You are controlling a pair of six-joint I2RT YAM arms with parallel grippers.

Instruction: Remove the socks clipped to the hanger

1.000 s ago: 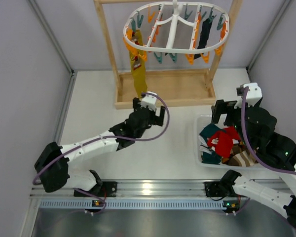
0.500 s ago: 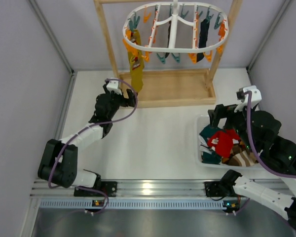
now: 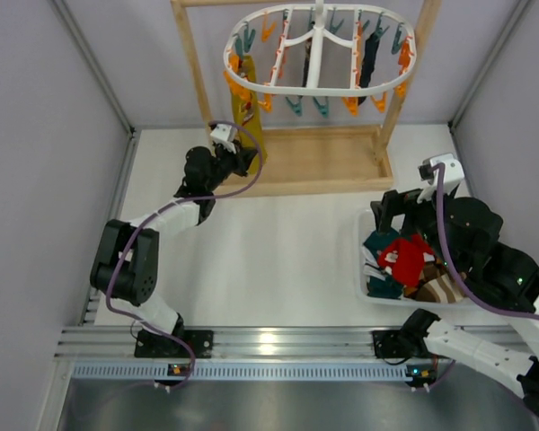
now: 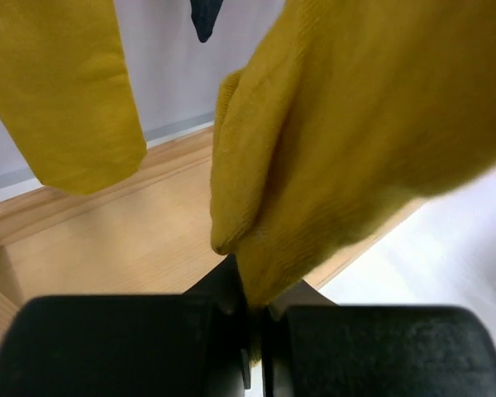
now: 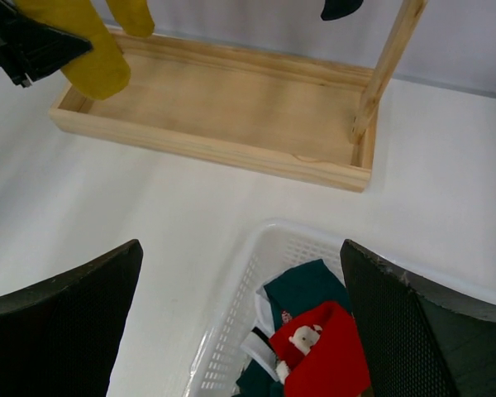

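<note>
At the bottom centre, the black left gripper (image 4: 255, 310) pinches the lower edge of a limp mustard-yellow fabric sock (image 4: 364, 124) that fills the upper right. A second mustard-yellow sock (image 4: 62, 91) hangs at upper left and a dark navy sock tip (image 4: 205, 16) at the top edge, with a light wooden base tray (image 4: 124, 240) behind them.

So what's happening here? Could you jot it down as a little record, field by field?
Left gripper: shut on the lower end of a mustard yellow fabric sock
Right gripper: open, above a white plastic lattice basket
Basket contents: a red sock, a teal sock, and others
Hanger: white plastic oval rack with orange and teal pegs, hung in a light wooden frame
Clipped on it: the gripped yellow sock on its left, a dark navy sock on its right
</note>
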